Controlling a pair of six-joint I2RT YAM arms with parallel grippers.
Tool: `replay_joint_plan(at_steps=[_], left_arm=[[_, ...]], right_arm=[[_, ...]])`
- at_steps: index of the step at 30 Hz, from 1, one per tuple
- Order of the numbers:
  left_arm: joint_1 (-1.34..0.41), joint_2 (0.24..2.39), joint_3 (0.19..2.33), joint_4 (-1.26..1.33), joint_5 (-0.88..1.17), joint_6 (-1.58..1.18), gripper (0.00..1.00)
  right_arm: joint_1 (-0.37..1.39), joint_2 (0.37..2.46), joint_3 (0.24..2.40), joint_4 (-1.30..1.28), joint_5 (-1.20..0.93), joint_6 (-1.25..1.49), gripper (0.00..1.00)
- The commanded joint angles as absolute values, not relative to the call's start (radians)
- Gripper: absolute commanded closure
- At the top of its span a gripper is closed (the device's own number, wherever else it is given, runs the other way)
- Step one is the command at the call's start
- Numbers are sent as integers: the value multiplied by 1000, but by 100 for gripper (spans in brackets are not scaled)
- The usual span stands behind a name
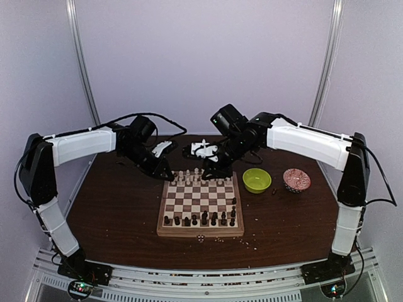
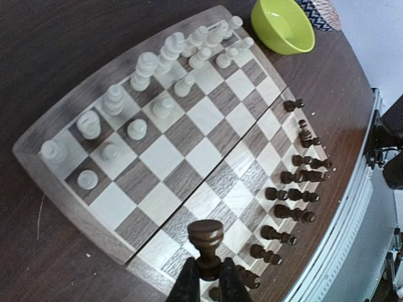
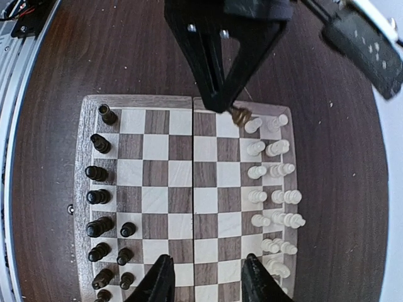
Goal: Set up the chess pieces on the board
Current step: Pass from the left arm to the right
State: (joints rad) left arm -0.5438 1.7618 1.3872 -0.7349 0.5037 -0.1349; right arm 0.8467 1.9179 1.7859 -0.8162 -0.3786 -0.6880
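Note:
The board (image 1: 200, 202) lies mid-table, with cream-white pieces (image 1: 192, 176) on its far rows and dark brown pieces (image 1: 201, 219) on its near rows. My left gripper (image 1: 166, 173) hangs over the board's far left corner, shut on a dark brown piece (image 2: 206, 244) held by its stem between the fingers (image 2: 186, 284). That piece also shows in the right wrist view (image 3: 240, 116), beside the white pieces (image 3: 275, 182). My right gripper (image 3: 211, 283) is open and empty above the board (image 3: 182, 189), over its far right part in the top view (image 1: 211, 171).
A lime-green bowl (image 1: 257, 180) and a red patterned bowl (image 1: 296, 180) stand right of the board. Pale crumbs (image 1: 217, 240) lie by the board's near edge. The green bowl also shows in the left wrist view (image 2: 283, 25). The two arms meet close together over the far edge.

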Motion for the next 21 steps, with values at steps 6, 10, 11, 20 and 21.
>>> replay_joint_plan(at_steps=[6,10,11,20,21], left_arm=[[-554,1825,1452,-766,762,-106,89],[-564,1833,1458,-792,812,-83,89],[-565,1833,1457,-792,820,-81,89],[-575,1835,1460,-792,880,-75,88],[-576,1836,1461,-798,883,-70,88]], right_arm=[[934,2001,1865,-769,-205,-887,51],[974,2029,1878,-775,-183,-947,49],[982,2034,1878,-769,-169,-954,49],[1019,2086,1914,-748,-95,-975,51],[1023,2090,1916,-748,-90,-976,51]])
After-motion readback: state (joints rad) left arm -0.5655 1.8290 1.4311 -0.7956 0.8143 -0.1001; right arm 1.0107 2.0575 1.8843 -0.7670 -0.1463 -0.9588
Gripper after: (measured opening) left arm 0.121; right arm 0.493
